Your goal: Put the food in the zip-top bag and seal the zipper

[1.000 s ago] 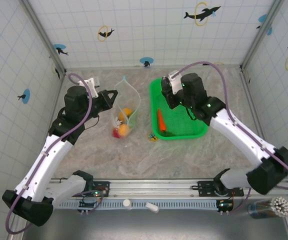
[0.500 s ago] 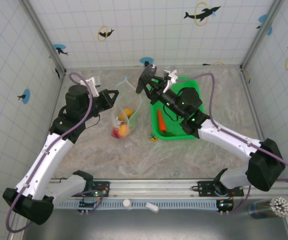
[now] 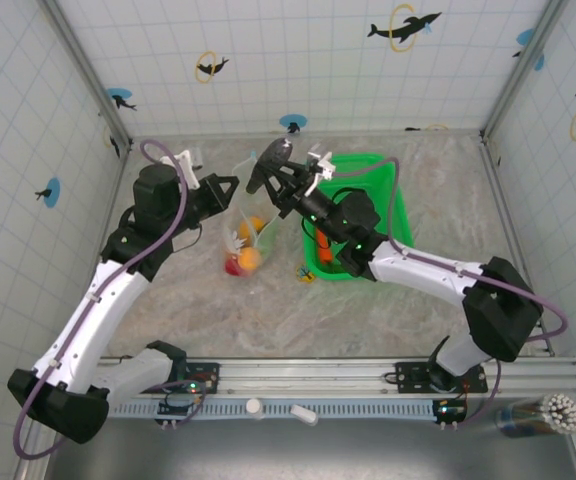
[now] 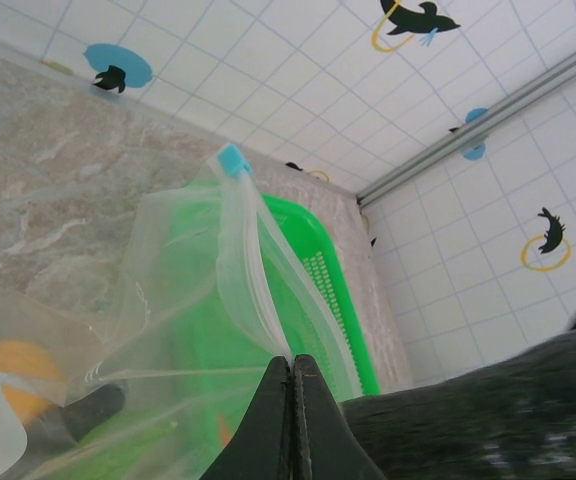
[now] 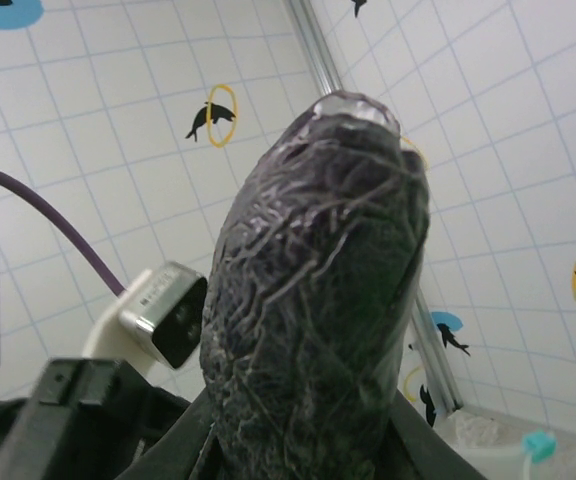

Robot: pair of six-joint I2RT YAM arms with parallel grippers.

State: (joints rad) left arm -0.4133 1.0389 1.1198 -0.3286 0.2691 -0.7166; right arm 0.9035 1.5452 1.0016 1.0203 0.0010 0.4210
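Observation:
My left gripper [image 3: 230, 187] is shut on the mouth edge of the zip-top bag [image 3: 252, 228], lifting it off the table. In the left wrist view its fingertips [image 4: 293, 366] pinch the whitish zipper [image 4: 251, 285], whose blue slider [image 4: 232, 160] is at the far end. Yellow-orange fruits [image 3: 249, 259] and a red apple [image 3: 232, 267] lie in the bag. My right gripper [image 3: 282, 180] is shut on the dark purple eggplant [image 3: 267, 163], held just above and beside the bag's mouth. The eggplant [image 5: 318, 290] looms large in the right wrist view. An orange carrot [image 3: 320, 246] lies in the basket.
The bright green mesh basket [image 3: 392, 215] stands right of the bag, partly under my right arm. A tiny yellow-and-black trinket [image 3: 305, 272] lies on the marble table in front of it. Tiled walls close in the back and both sides.
My right arm has swung left from over the green basket, carrying the eggplant to the bag's mouth. My left gripper has kept its hold on the bag and barely moved.

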